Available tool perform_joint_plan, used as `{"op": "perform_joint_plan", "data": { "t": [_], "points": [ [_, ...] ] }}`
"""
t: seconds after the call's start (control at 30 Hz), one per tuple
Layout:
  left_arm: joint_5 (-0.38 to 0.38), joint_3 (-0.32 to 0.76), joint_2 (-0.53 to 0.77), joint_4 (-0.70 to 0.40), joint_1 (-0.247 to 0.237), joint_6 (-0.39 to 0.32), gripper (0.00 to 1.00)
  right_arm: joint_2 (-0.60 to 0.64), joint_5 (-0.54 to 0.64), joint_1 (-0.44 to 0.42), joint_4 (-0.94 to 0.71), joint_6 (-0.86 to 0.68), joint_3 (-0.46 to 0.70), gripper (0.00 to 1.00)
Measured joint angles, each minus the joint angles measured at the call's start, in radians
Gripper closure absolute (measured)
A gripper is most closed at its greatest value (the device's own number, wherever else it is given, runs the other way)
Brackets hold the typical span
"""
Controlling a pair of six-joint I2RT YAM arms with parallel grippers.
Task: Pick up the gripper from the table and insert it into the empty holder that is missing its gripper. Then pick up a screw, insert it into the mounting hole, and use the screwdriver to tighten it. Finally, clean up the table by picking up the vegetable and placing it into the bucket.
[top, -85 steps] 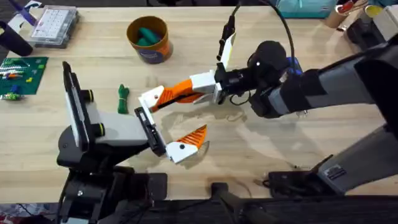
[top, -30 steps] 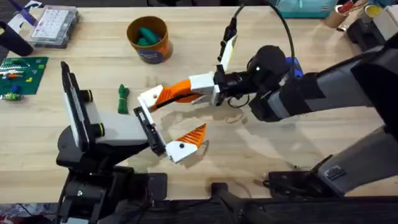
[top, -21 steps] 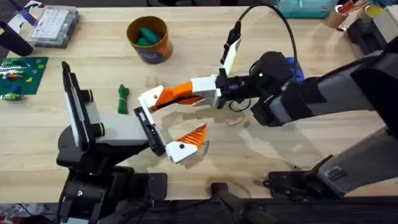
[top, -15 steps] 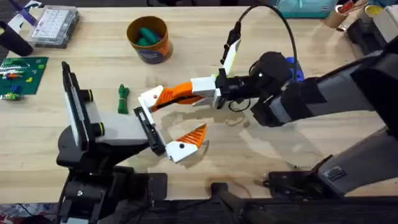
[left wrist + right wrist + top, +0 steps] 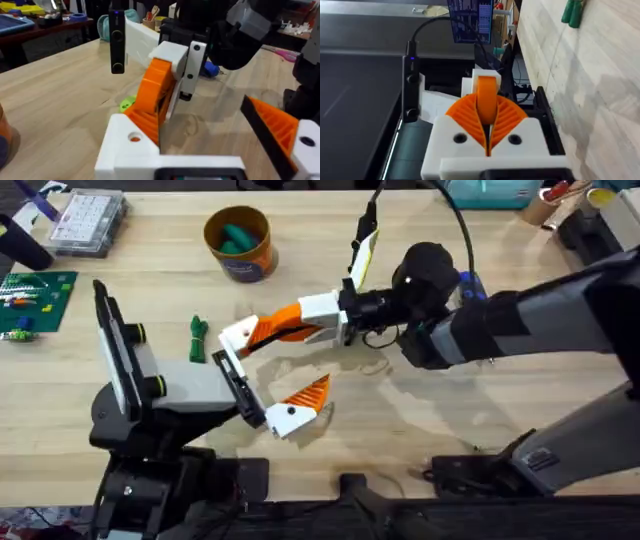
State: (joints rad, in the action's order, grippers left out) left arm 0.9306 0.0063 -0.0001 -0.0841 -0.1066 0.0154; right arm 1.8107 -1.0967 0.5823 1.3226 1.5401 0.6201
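Orange finger pads of the right gripper (image 5: 262,332) sit shut with nothing between them, held against the white holder (image 5: 237,337) at the end of the left arm. The left gripper (image 5: 262,380) stands wide, its other orange finger (image 5: 305,394) apart and touching nothing. On the table (image 5: 420,420), the green vegetable (image 5: 197,338) lies just beside the left arm, well short of the orange bucket (image 5: 238,241).
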Motion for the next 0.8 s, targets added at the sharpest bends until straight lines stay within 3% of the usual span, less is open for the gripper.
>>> {"op": "perform_joint_plan", "data": {
  "t": [0.63, 0.7, 0.8],
  "points": [
    [0.000, 0.000, 0.000, 0.000, 0.000, 0.000, 0.013, 0.000, -0.001, 0.000, -0.003, -0.004, 0.000, 0.987],
    [0.000, 0.000, 0.000, 0.000, 0.000, 0.000, 0.013, 0.000, -0.002, 0.000, -0.006, -0.003, 0.000, 0.900],
    [0.023, 0.000, 0.000, -0.002, -0.005, 0.000, 0.013, 0.000, -0.001, 0.007, -0.007, -0.004, 0.003, 0.502]
  ]
}}
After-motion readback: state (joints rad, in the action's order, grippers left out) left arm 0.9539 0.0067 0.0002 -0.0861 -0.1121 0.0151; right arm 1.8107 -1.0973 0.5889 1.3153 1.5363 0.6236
